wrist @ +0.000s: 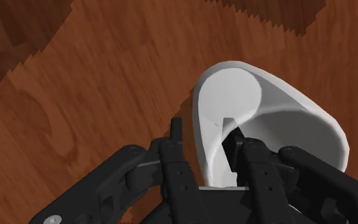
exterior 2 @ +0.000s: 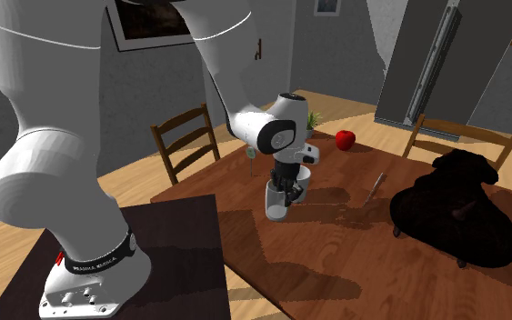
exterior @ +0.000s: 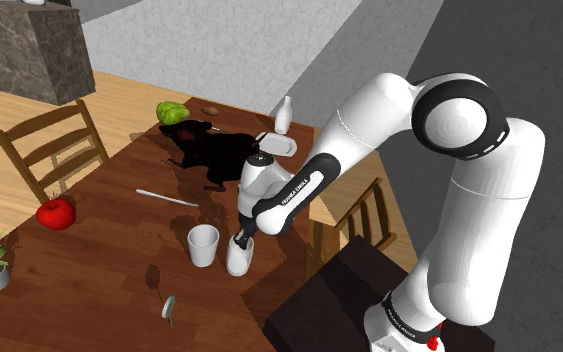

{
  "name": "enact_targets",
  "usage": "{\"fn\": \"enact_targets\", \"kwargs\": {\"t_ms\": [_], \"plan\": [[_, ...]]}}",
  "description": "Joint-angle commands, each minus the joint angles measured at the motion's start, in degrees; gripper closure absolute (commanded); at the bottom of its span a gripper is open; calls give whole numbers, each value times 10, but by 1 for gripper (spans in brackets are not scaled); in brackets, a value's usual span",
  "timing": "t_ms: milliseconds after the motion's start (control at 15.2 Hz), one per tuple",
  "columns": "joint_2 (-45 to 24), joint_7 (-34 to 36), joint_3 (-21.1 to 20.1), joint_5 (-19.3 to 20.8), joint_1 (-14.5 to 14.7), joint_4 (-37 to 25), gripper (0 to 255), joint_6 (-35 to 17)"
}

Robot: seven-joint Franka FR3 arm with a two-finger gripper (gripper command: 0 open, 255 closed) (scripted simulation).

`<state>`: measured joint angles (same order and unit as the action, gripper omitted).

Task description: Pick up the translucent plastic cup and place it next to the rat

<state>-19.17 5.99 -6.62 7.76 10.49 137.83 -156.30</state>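
- We find the gripper [wrist: 206,132] pointing down over the near part of the table [exterior: 99,255]. Its fingers [wrist: 176,137] straddle the wall of the white cup [wrist: 229,95], one inside the mouth and the other outside.
- The fingers are drawn together on that wall. We judge the cup to be pinched by its rim, though contact on the outer side is hard to confirm.
- In our judgement the rim hold suits the case. The cup stands mouth up, so a descent from above meets a thin wall that narrow fingers can clamp.
- In the shoulder view the cup sits directly beneath the gripper, at or just above the tabletop. We cannot tell whether it has left the wood.
- A second cup [exterior: 203,245] stands just beside it, on the shoulder view's left. A steep approach probably keeps the fingers off this neighbour.
- The rat [exterior: 209,150], a black figure, lies farther across the table, well apart from the cup. In the second exterior view it is at the right.
- A thin utensil [exterior: 166,197] lies between the cups and the rat. We rate it a hazard for a low carry.
- The placement beside the rat is not yet done.
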Motion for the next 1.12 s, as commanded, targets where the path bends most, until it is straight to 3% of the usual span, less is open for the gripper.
{"fn": "enact_targets", "kwargs": {"t_ms": [0, 462, 1056], "plan": [[0, 0, 0, 0, 0, 0, 255, 0], [0, 0, 0, 0, 0, 0, 255, 0], [70, -19, -15, -25, -10, 6, 255, 63]]}}
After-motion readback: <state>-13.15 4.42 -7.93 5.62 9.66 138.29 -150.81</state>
